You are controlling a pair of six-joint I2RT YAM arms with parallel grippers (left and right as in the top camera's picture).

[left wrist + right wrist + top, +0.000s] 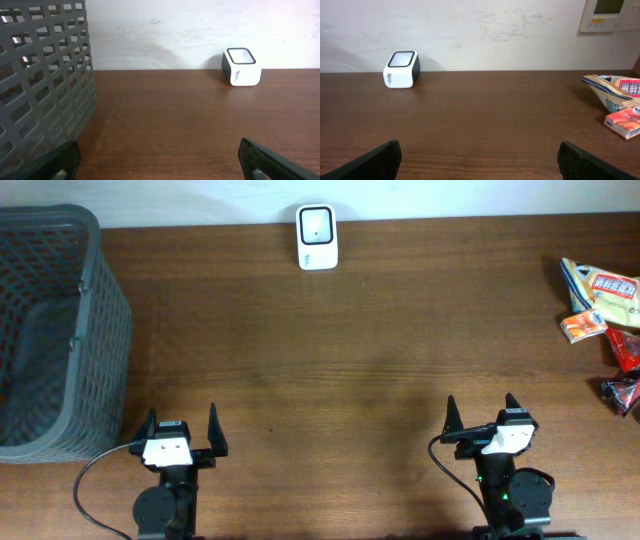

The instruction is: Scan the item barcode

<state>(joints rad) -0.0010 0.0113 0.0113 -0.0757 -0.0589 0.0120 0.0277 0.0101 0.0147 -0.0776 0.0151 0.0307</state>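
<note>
Left end effector (pixel 182 420) and right end effector (pixel 480 405) gape empty; grey basket (pixel 60 330) left; scanner (pixel 317 237), window upward; snack packets (pixel 600 290) right.

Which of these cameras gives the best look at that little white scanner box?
The left wrist view: the scanner stands whole there, top window and printed side both showing. The right wrist view shows it nearly the same from the other side. The overhead view shows its top window and, at a slant, its printed side.
</note>
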